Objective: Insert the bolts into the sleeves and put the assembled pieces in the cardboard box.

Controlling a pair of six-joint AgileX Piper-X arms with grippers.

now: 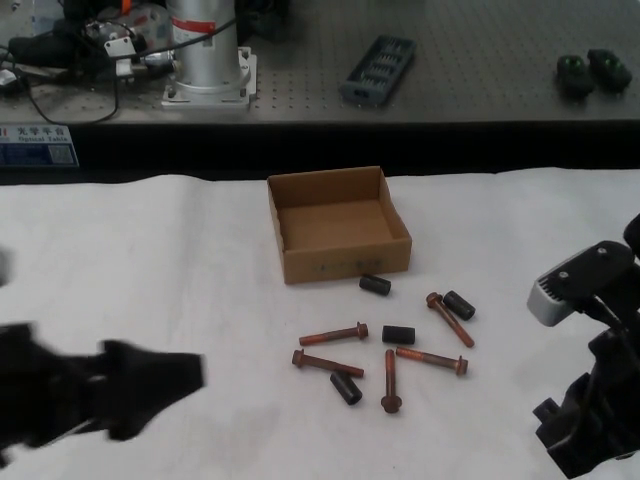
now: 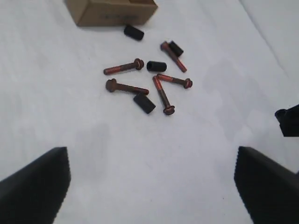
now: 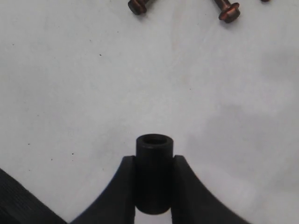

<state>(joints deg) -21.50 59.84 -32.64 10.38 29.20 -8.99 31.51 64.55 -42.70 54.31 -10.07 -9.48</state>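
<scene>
Black and stubby, the cylindrical sleeve stands bore-up at the bottom middle of the right wrist view, pinched between the right arm's fingers over the white-covered worktop. The left arm's fingers gape wide and empty in their view's lower corners. I'd worry the smooth tube could tilt or slip once a bolt pushes in, and since five rusty-orange flanged bolts and four loose black sleeves lie crowded just below the open brown cardboard box mid-frame, a wide reach might knock neighbours away.
</scene>
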